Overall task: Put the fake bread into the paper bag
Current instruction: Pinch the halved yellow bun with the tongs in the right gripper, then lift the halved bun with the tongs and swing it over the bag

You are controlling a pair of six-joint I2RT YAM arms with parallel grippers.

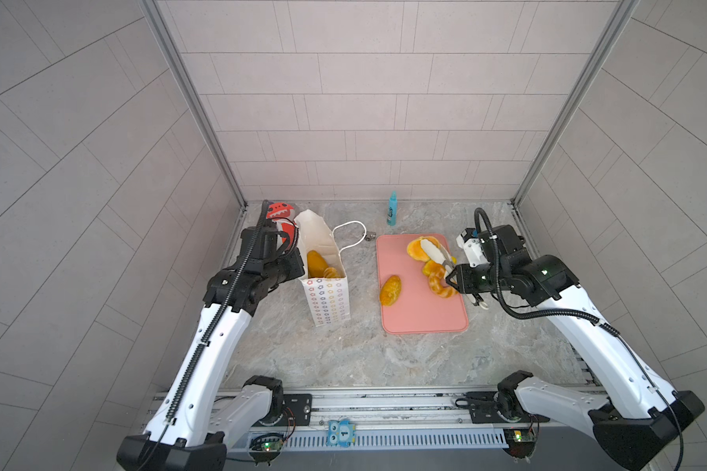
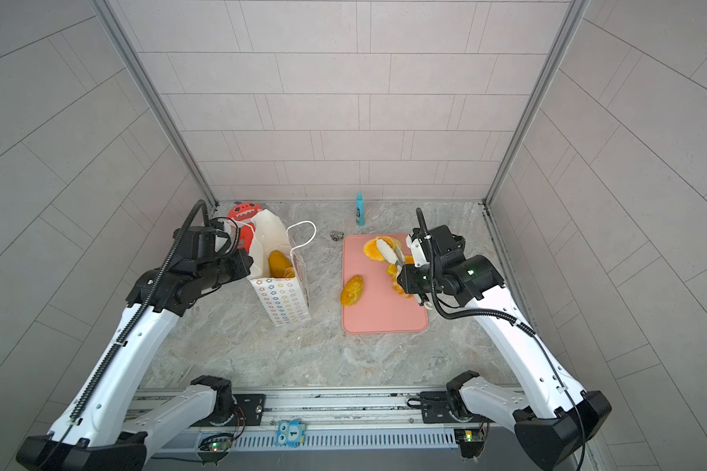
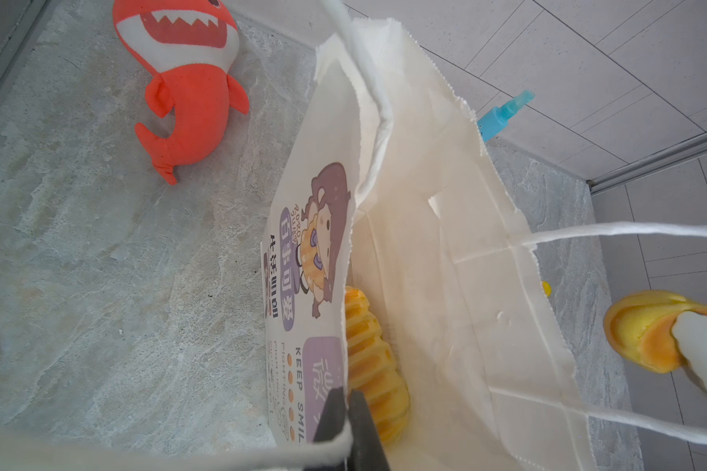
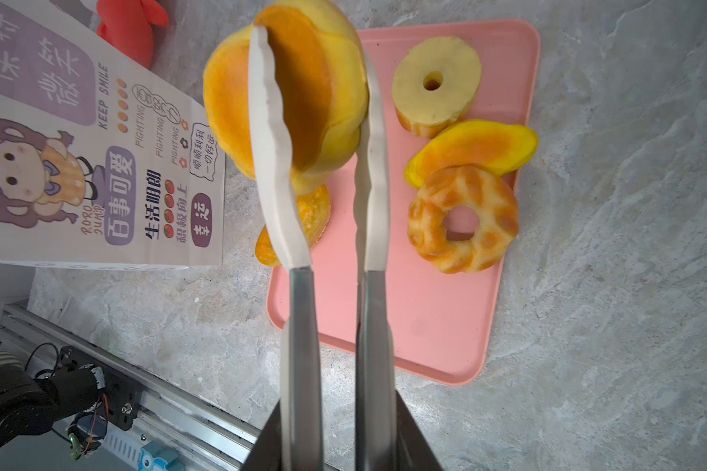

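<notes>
The white paper bag (image 1: 327, 297) (image 2: 280, 299) stands open left of centre, with fake bread (image 1: 316, 263) (image 3: 372, 359) inside. My left gripper (image 3: 345, 412) is shut on the bag's left wall at the rim, beside a cord handle. My right gripper (image 4: 339, 428) (image 1: 452, 279) is shut on metal tongs. Their white tips clamp a round yellow-orange bun (image 4: 303, 102) (image 1: 419, 248) (image 3: 645, 330) over the pink tray (image 1: 421, 314). On the tray lie an oval loaf (image 1: 390, 290), a pale ring (image 4: 435, 83), a braided ring (image 4: 464, 224) and a long slice (image 4: 472, 149).
A red plush shark (image 1: 278, 212) (image 3: 184, 81) lies behind the bag in the back left corner. A blue spray bottle (image 1: 392, 208) stands at the back wall. A small metal object (image 1: 370, 235) sits between bag and tray. Walls close in the table's sides and back.
</notes>
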